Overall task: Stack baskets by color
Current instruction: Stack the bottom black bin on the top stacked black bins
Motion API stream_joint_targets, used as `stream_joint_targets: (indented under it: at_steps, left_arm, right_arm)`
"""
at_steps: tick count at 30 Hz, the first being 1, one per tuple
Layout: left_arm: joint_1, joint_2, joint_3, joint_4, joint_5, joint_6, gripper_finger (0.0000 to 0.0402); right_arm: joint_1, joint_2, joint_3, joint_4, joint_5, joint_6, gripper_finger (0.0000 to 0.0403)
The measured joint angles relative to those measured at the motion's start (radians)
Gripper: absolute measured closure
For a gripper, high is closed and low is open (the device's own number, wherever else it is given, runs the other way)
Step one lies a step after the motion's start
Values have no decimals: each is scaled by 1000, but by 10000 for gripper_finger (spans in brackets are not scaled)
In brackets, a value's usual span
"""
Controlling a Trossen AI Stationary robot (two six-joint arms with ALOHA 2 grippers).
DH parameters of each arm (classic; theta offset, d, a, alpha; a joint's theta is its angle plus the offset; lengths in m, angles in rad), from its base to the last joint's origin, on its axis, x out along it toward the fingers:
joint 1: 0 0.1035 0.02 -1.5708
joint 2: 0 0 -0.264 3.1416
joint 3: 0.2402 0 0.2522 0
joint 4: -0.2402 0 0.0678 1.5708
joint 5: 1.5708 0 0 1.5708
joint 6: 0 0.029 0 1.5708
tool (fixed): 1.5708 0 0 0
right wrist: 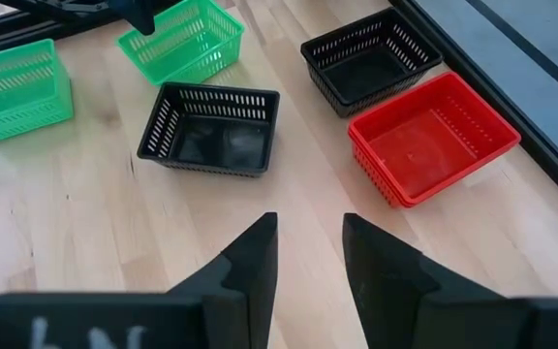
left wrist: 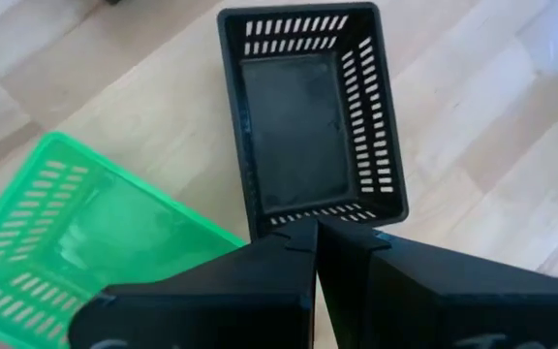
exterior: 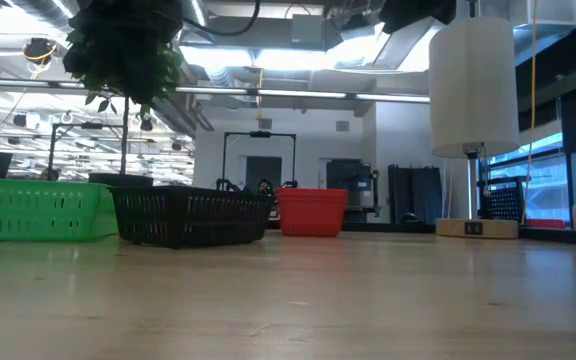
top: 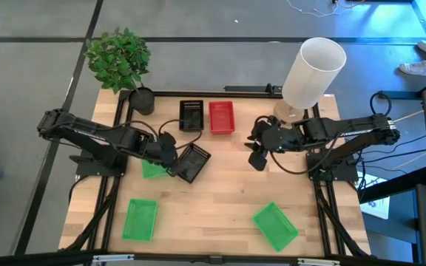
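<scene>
Black fingers of the left end effector clenched, empty, above a black basket mid-desk, a green basket beside. Right end effector released, hovering near the red basket.

Mesh plastic baskets spread over the wooden tabletop.
A red mesh basket sat at twelve o'clock beside an upright black mesh basket; another black one lay skewed near centre, touching a green one; two green baskets rested at seven and five.
</scene>
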Motion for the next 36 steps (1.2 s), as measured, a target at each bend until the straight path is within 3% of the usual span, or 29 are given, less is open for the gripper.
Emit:
stream_joint_targets:
  at_steps: [9, 16, 22, 31, 36]
  left_arm:
    - [8, -3, 0, 19, 36, 32, 390]
    - [13, 5, 0, 20, 15, 95, 300]
    - [76, 111, 1, 6, 10, 122, 238]
    - [181, 239, 0, 110, 90, 300, 229]
    - [226, 289, 1, 119, 102, 313, 229]
  right_arm:
    - [0, 0, 0, 0, 0, -1, 285]
    - [0, 0, 0, 0, -4, -1, 285]
    - [0, 0, 0, 0, -5, -2, 285]
    - [0, 1, 0, -1, -5, -2, 285]
    - [0, 1, 1, 0, -5, -2, 285]
